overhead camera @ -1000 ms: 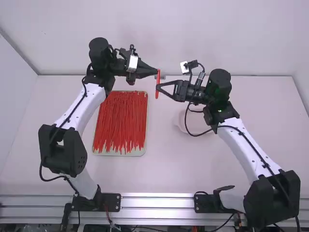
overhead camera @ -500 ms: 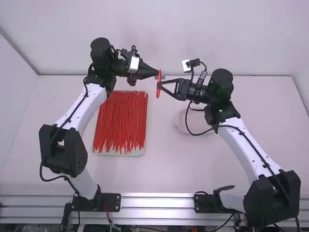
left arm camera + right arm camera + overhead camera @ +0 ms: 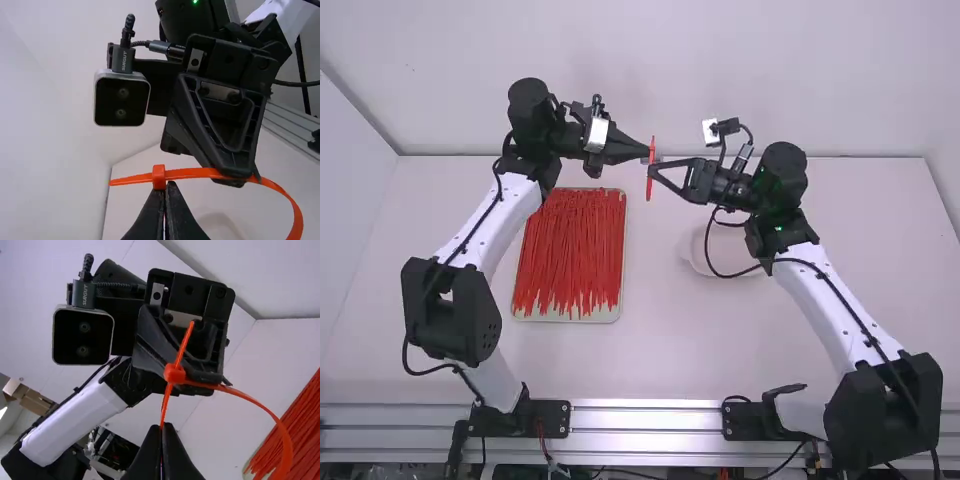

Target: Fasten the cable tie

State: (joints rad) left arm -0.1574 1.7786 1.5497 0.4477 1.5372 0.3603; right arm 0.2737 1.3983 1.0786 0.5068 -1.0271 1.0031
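An orange-red cable tie (image 3: 651, 166) hangs in the air above the back of the table, between my two grippers. My left gripper (image 3: 646, 151) comes in from the left and is shut on the tie just below its head (image 3: 158, 176). From the right, my right gripper (image 3: 651, 180) is shut on the tie's thin tail (image 3: 165, 410). The tail passes through the head (image 3: 174, 373), and the strap bends round in a loop (image 3: 278, 426). The two grippers almost touch.
A tray (image 3: 566, 317) with many loose red cable ties (image 3: 572, 248) lies on the table below the left arm. A white round container (image 3: 700, 254) stands under the right arm's forearm. The table's back wall is close behind the grippers.
The right gripper has risen a little and closed in on the left gripper. The left gripper has shifted slightly right. Both keep their hold on the tie.
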